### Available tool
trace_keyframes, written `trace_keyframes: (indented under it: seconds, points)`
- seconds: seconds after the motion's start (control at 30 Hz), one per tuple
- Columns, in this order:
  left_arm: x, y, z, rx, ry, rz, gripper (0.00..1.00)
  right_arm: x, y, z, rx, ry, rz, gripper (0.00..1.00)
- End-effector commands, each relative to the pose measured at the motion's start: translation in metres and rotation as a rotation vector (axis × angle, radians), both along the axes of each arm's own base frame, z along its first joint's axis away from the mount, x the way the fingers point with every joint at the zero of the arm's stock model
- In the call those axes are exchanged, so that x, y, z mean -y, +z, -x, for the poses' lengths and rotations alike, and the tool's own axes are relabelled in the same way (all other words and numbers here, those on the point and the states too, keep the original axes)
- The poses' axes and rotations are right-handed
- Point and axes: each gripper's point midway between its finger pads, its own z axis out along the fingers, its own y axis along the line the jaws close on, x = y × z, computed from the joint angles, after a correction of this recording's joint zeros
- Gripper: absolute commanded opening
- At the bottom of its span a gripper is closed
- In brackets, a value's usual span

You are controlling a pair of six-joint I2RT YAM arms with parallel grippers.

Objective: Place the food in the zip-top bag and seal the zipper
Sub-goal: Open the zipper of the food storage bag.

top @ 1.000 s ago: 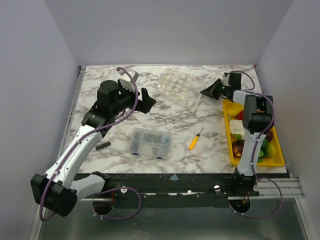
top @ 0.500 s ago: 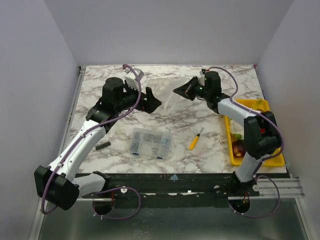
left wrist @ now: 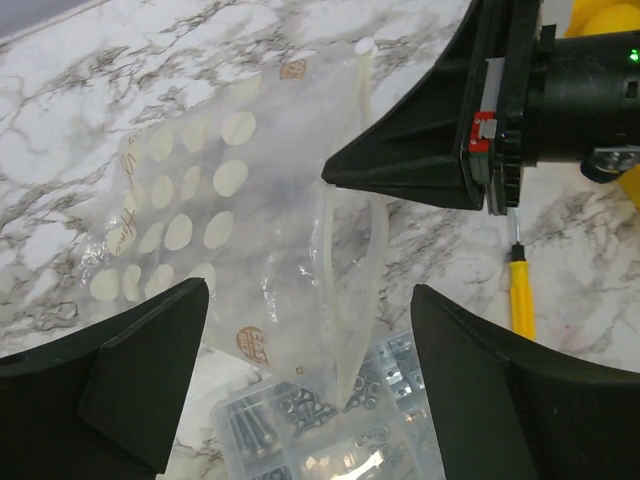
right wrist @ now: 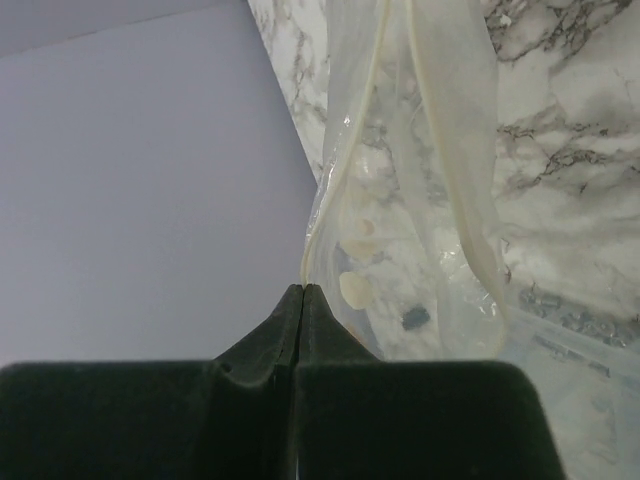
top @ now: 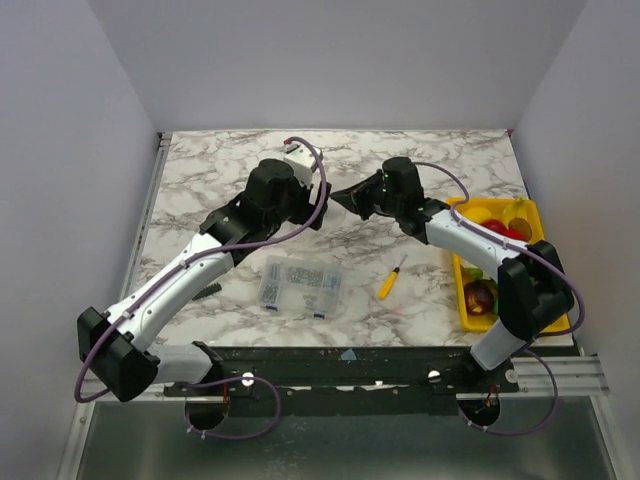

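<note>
The yellow tray point(top: 461, 310) lies along the right edge of the tabletop point(top: 200, 180), reaching toward the near right corner. The food point(top: 480, 297) sits in it: a dark red piece toward the near end, a bright red one toward the far end, bits of green and yellow among them, part of the load hidden under my right arm. A clear compartment box point(top: 300, 284) rests close to the near edge, a little left of the middle, its cells holding small metal screws and nuts. A yellow-handled screwdriver point(top: 390, 280) lies on the marble between that box and the tray, touching neither. The zip-top bag point(left wrist: 200, 200), see-through with rows of pale dots printed on it, hangs over the middle of the tabletop, well apart from the tray and the food. My right gripper point(right wrist: 303, 292) has its fingers pressed together on the bag's rim, pinching one lip of the zipper point(left wrist: 326, 250). The bag droops from that pinch with its mouth gaping in a narrow loop; its lower end overlaps the compartment box in my left wrist view, and whether they touch I cannot tell. My left gripper point(left wrist: 308, 300) faces the right one with its fingers spread wide, the open mouth showing between them, and neither finger touches the plastic as far as I can see
</note>
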Motion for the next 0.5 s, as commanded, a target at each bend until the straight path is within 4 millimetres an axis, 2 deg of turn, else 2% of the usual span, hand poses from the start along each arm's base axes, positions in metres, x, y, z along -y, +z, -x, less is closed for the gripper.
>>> trace_keyframes:
  seconds: [0.0, 0.13, 0.33, 0.47]
  points:
    - [-0.021, 0.002, -0.016, 0.041, 0.133, -0.152, 0.78, 0.000, 0.006, 0.001, -0.092, -0.091, 0.012, 0.00]
    - [-0.015, -0.003, -0.022, 0.028, 0.122, -0.192, 0.64, -0.009, 0.013, 0.002, -0.100, -0.092, -0.028, 0.00]
    - [-0.006, -0.013, -0.031, 0.006, 0.108, -0.228, 0.64, -0.016, 0.022, 0.001, -0.092, -0.078, -0.054, 0.00]
    - [-0.002, -0.027, -0.038, -0.028, 0.104, -0.270, 0.64, -0.019, 0.031, 0.003, -0.076, -0.075, -0.051, 0.00]
